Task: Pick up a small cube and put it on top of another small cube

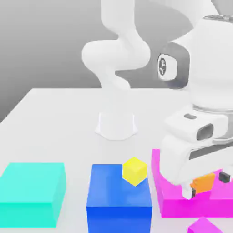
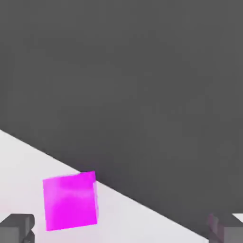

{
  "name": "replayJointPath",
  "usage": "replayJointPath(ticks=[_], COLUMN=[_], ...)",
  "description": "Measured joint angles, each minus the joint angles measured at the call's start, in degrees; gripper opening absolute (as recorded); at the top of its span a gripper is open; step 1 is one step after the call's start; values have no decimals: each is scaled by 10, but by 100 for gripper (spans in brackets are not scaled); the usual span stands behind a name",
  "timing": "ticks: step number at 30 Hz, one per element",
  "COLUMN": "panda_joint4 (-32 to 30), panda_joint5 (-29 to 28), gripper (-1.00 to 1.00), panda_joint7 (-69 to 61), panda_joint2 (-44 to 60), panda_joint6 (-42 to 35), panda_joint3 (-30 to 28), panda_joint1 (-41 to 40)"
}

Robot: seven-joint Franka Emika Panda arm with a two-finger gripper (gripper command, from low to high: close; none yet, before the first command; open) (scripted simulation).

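Observation:
The small magenta cube (image 1: pixel 204 226) lies on the white table at the bottom edge of the exterior view, in front of the large magenta block; in the hand view the magenta cube (image 2: pixel 70 201) rests close to the table's edge. The small yellow cube (image 1: pixel 134 171) stands on top of the blue block (image 1: pixel 109 200). My gripper (image 1: pixel 208 184) hangs above the large magenta block, higher than the small magenta cube. In the hand view the gripper (image 2: pixel 121 232) is open, its dark fingertips (image 2: pixel 16 228) far apart with nothing between them.
A small orange cube (image 1: pixel 203 182) sits on the large flat magenta block (image 1: pixel 173 200), level with my fingers in the exterior view. A cyan block (image 1: pixel 32 193) stands at the exterior view's left. The arm's white base (image 1: pixel 116 125) is behind the blocks.

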Motion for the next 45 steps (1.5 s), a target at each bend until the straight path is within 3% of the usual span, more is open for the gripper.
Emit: replayJointPath(ticks=[7,8,14,19,30,38,43,44,45], panda_joint4=[22,25,27,10,-129,-234,-278,-285,-285], panda_joint5=[-29,-32,-33,-15,16,56,63,62,62], gripper=[0,-100,-100,-100,-100,-100,-100,100,100], panda_joint7=[5,7,8,-6,-161,-294,-321,-320,-320], panda_joint2=[146,160,166,89,-140,-305,-278,-263,-263], panda_joint6=[71,82,87,27,-60,-120,-49,-28,-28], panda_joint3=[-8,-11,-12,3,-10,-53,-61,-61,-61], panda_joint1=[27,30,31,18,-46,-57,-59,-60,-60])
